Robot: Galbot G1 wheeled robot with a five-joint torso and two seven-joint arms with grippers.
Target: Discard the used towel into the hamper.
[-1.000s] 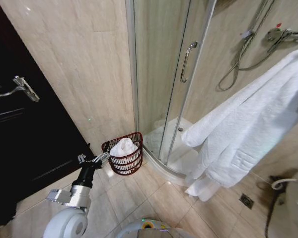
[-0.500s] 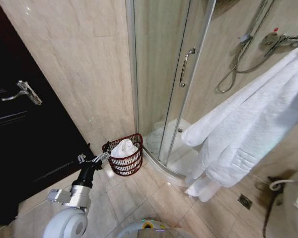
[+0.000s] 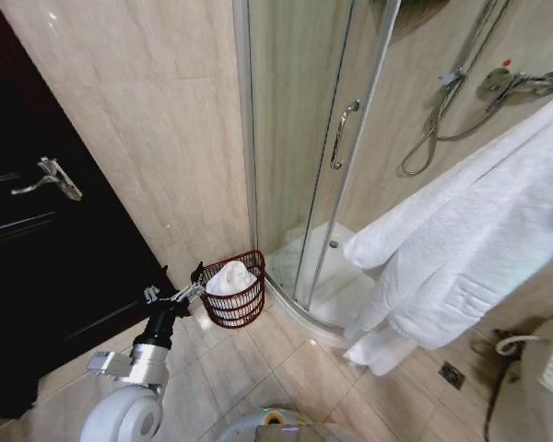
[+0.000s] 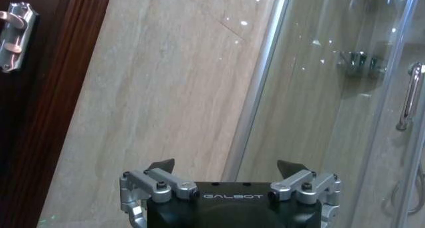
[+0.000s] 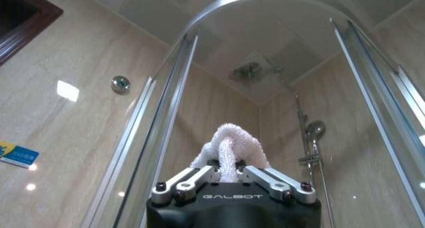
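1. plainly, the right gripper (image 5: 228,167) was clamped on the used towel (image 5: 229,143). a fold of white terry stood up between its closed fingers, and the gripper pointed up toward the shower's ceiling.
2. on the robot's right in the head view hung a big white cloth (image 3: 461,249), draped high and trailing down toward the floor tiles. i judged it to be the same towel, though the spot where it was gripped could not be made out there.
3. the hamper (image 3: 249,311) stood on the floor to the robot's front left, just beside the curved base of the shower enclosure (image 3: 300,166) and near the tiled wall. a white bundle (image 3: 230,276) already lay inside it, heaped up to about the rim.
4. the left gripper (image 3: 189,291) sat low, just beside the hamper's left rim; whether it touched the wire i could not tell. in the left wrist view its fingers (image 4: 164,165) stood wide apart with nothing between them.
5. the relation that mattered: the hamper lay low and to the left of the raised right gripper, well apart from it, with the mouth facing up. the left arm was the nearer one, but the right arm carried the load.
6. by my reckoning the towel's long axis hung roughly vertical, so its lower end would reach the small, partly filled mouth first and the rest could spill over the rim.
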